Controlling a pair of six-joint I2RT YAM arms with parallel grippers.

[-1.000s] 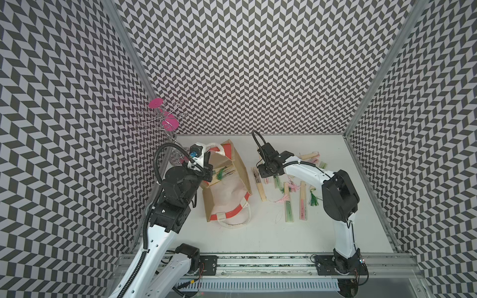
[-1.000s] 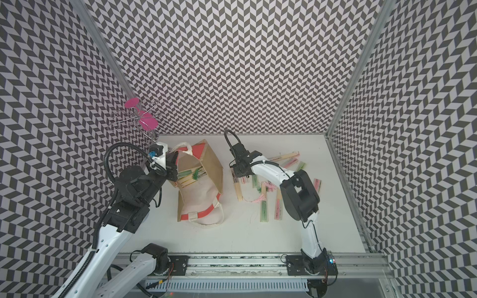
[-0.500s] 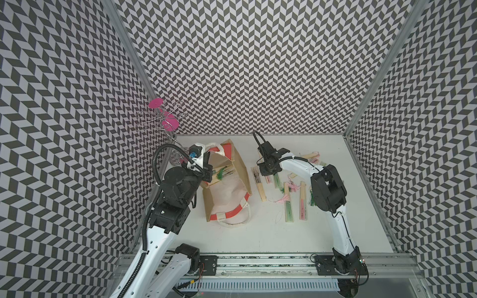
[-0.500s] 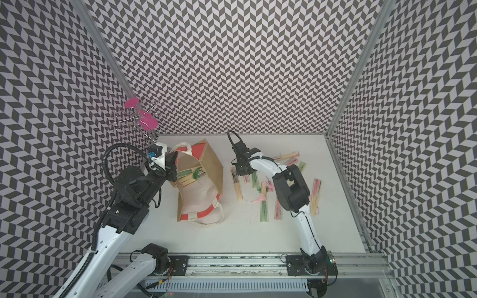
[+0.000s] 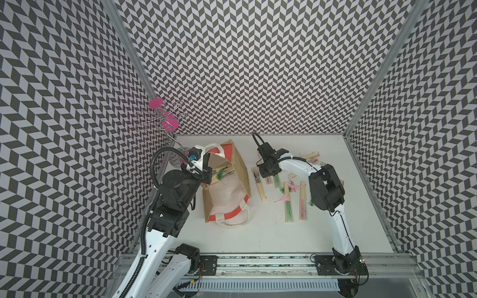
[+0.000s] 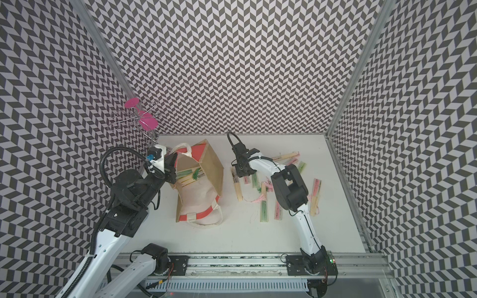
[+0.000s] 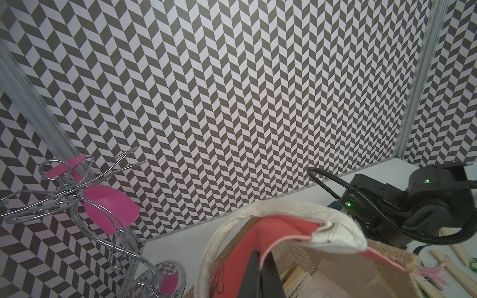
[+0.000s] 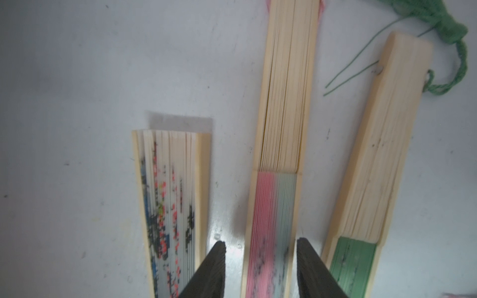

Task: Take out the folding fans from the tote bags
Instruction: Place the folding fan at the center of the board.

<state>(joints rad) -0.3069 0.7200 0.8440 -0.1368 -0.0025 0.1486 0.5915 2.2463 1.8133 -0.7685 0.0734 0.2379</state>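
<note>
Step in hand: by my reading, a fan has been set down and another fetch from the bag is due.
Left gripper [image 7: 261, 268]: closed tight, pinching the red-orange trim at the far left rim of the boxy tan jute tote bag [image 5: 242, 167], beside a white rope handle [image 7: 206, 252]; it holds the mouth open.
Right gripper [image 8: 260, 242]: jaws apart and low over the white table [image 5: 258, 240], one on each side of a closed bamboo fan with pink and pale blue paper [image 8: 273, 206]. A gap shows on both sides, so it holds nothing.
Fans in the bag [image 5: 222, 175]: pale bamboo sticks with a green tassel, lying against the white lining in the far left part, just beside the left gripper. At least two; the exact count is unclear.
Key relation: those fans lie to the left of the right gripper, across the bag's right wall. Their long axis runs roughly left to right, tilted a little far. The left gripper is nearer but busy with the rim, so the right must reach over and down.
Fans on the table: about ten in both top views, right of the bag, some partly hidden by the right arm. In the right wrist view, three lie side by side: a black-and-red inked fan [image 8: 170, 193], the pink one and a green fan [image 8: 356, 260].
Bags: one.
Other: one chrome wire stand with pink discs [image 5: 165, 121], far left corner.
</note>
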